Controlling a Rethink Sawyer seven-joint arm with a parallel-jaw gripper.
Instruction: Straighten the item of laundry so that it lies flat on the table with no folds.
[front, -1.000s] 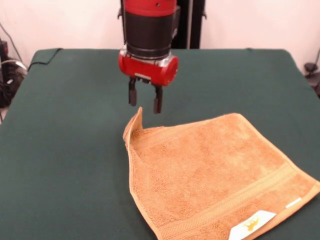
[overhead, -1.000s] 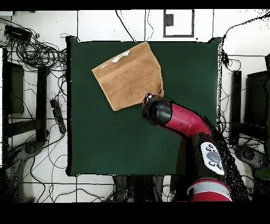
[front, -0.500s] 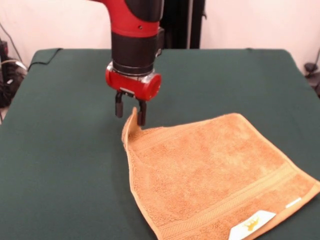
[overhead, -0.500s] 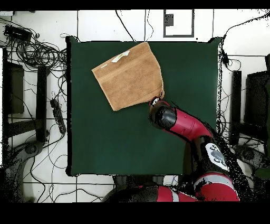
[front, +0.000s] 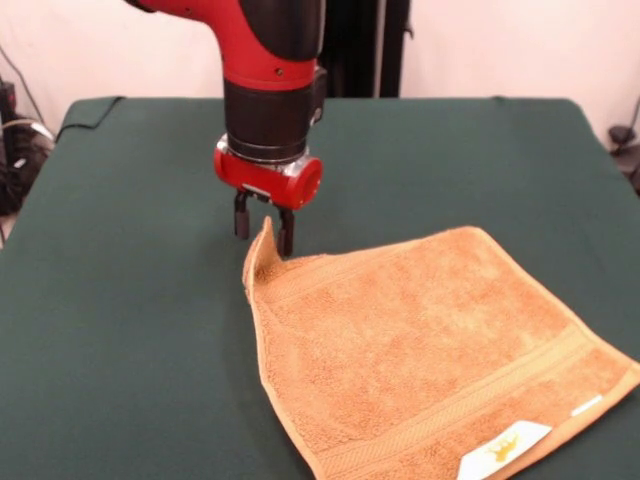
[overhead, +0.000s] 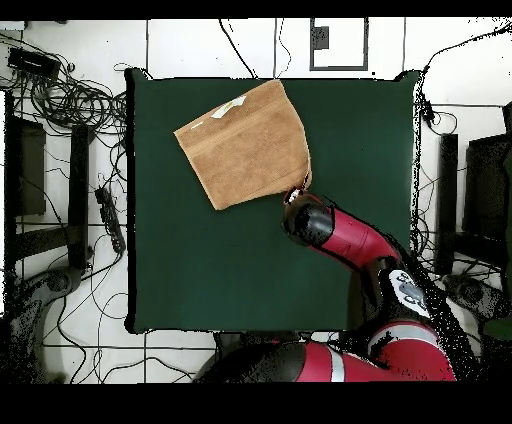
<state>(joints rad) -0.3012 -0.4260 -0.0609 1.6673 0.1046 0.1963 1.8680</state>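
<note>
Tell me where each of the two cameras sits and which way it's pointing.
Front view: across the table from the robot, facing it; shows the arm's lower end and gripper, fingers apart astride the towel's raised corner.
Overhead view: above the table, looking straight down; shows much of the arm reaching up from the bottom.
Shared: towel, table, gripper.

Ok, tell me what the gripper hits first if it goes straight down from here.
Probably the towel's raised corner, which stands between the open gripper's fingers; the table lies just below. Depth is uncertain.
</note>
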